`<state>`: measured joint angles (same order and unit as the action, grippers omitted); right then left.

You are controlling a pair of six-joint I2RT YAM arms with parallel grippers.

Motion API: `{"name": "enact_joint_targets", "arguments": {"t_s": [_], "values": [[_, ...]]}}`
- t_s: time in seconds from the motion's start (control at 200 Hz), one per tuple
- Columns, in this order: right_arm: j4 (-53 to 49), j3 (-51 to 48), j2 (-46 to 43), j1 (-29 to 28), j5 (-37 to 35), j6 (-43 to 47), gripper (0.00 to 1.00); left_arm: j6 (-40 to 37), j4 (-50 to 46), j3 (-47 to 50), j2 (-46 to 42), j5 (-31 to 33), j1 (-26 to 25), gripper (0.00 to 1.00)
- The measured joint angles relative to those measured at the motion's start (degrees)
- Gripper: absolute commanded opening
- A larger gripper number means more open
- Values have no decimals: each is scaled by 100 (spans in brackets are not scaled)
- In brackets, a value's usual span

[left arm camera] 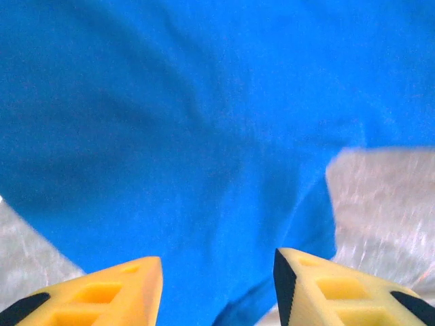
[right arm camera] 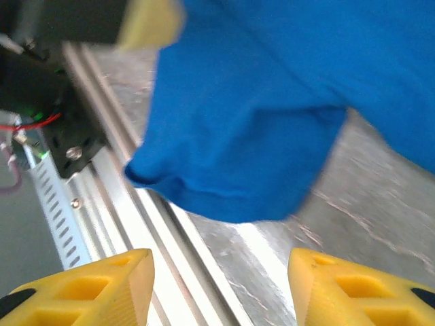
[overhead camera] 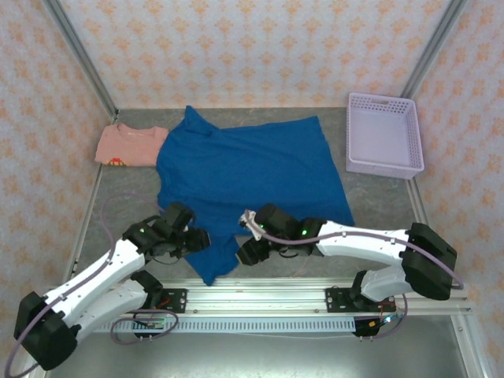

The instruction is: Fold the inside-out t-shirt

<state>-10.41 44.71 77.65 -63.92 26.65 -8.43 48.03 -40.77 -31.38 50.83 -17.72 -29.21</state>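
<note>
The inside-out t-shirt point(overhead camera: 248, 169) is royal blue and lies spread across the middle of the table, with one sleeve point(overhead camera: 216, 264) reaching toward the near edge. My left gripper point(overhead camera: 197, 239) sits low at the left side of that sleeve. In the left wrist view, the left gripper point(left arm camera: 217, 261) has its yellow fingers apart over the blue cloth point(left arm camera: 204, 122). My right gripper point(overhead camera: 248, 250) is at the sleeve's right side. In its own view the right gripper point(right arm camera: 221, 258) is open with nothing between the fingers, and the sleeve end point(right arm camera: 238, 156) lies just ahead.
A folded salmon-pink shirt point(overhead camera: 130, 146) lies at the back left, touching the blue shirt. A lavender basket point(overhead camera: 383, 134) stands at the back right. The aluminium rail point(overhead camera: 260, 295) runs along the near edge, right under the sleeve end.
</note>
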Motion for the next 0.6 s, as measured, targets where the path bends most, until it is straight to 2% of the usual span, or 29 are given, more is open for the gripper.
{"name": "enact_joint_targets", "arguments": {"t_s": [0.135, 0.255, 0.475, 0.6], "values": [[70, 542, 813, -592, -192, 785, 55, -367, 702, -105, 1279, -306, 575, 40], [138, 1025, 1648, -1047, -245, 1316, 54, -610, 1220, -262, 2271, -485, 752, 39], [129, 1652, 2603, -1421, -284, 1954, 50, -907, 1749, -459, 2881, -575, 752, 37], [101, 1919, 2896, -1429, -284, 2199, 41, -986, 1904, -459, 2922, -601, 763, 37]]}}
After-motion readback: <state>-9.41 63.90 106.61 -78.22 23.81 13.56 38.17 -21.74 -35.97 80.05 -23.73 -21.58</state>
